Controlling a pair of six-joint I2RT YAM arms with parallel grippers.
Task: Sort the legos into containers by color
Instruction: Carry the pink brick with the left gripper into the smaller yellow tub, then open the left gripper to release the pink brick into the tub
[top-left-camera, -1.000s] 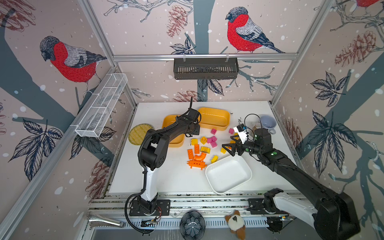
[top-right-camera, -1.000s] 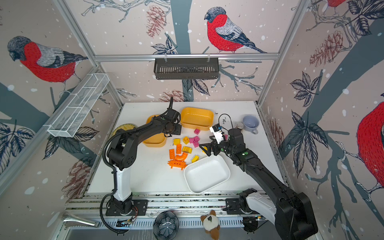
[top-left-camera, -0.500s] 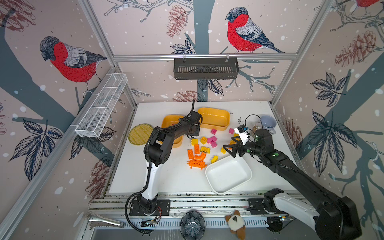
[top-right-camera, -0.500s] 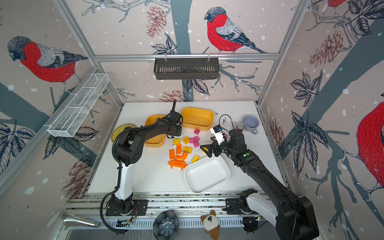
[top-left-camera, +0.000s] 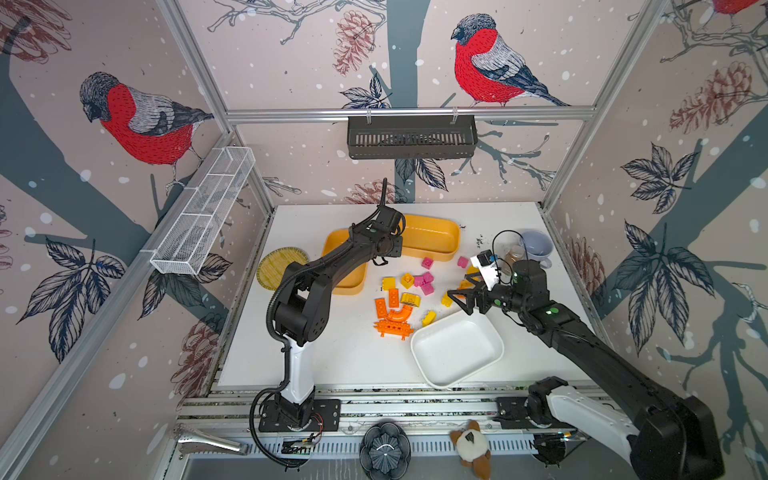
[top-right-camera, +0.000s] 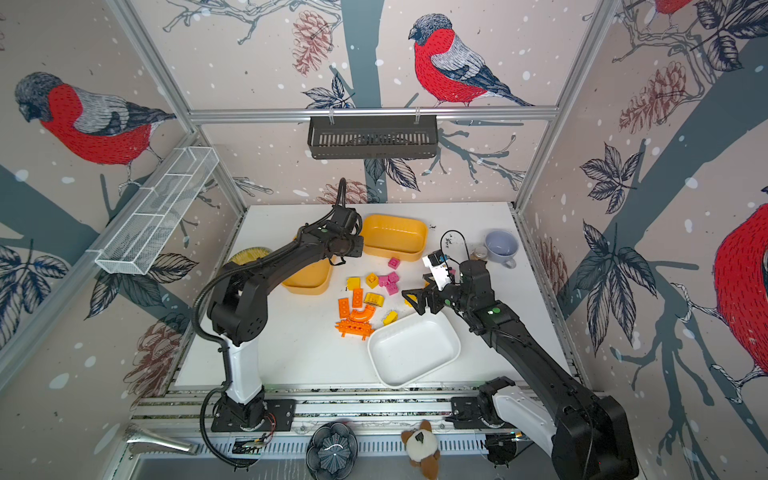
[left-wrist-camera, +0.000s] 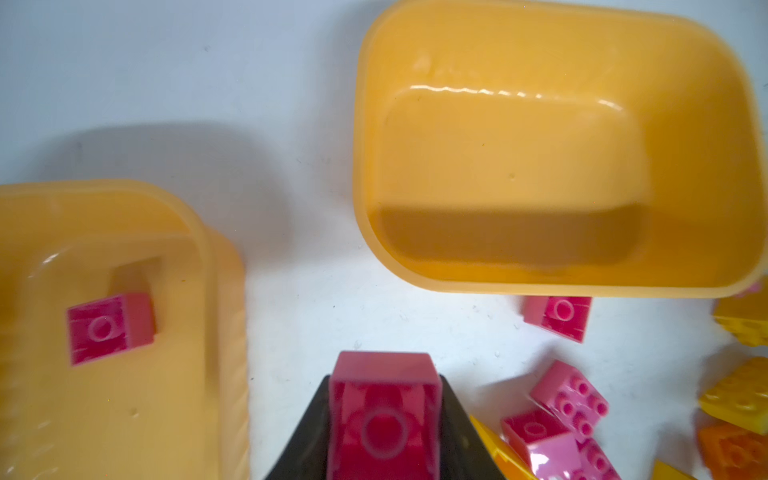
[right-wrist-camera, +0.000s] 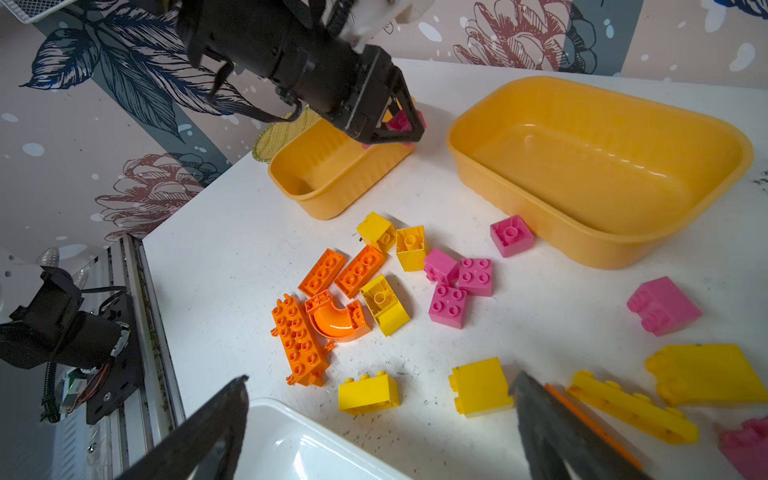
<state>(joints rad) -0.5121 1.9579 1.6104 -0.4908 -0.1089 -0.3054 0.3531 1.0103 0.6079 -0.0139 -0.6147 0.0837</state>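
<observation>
One pink brick (left-wrist-camera: 110, 328) lies hollow side up in the left yellow tub (left-wrist-camera: 224, 332), so I read that as the pink tub. My left fingers (left-wrist-camera: 457, 444) are pinched on a second pink brick (left-wrist-camera: 384, 411), one finger on each side, hollow side facing the wrist camera.

Key relation: the held brick looks to hang over bare tabletop (left-wrist-camera: 316, 291) in the gap between the two yellow tubs. It is just beside the left tub's rim at its far corner, not over the inside. In both top views that tub lies left of these fingers, with its long axis running near to far. My guess for the next move is a short shift left over the rim, then release. The brick is near cubic, so there is no long axis to mind. My left arm is the nearer one.

The far yellow tub (left-wrist-camera: 519, 166) is empty. Other loose bricks (top-left-camera: 410, 299), pink, yellow and orange, lie mid-tabletop. My right fingers (right-wrist-camera: 208, 428) are spread wide and hold nothing. They hover well above the table with a yellow brick (right-wrist-camera: 480, 390) just ahead of the tips, near the empty white tub (right-wrist-camera: 316, 453).
</observation>
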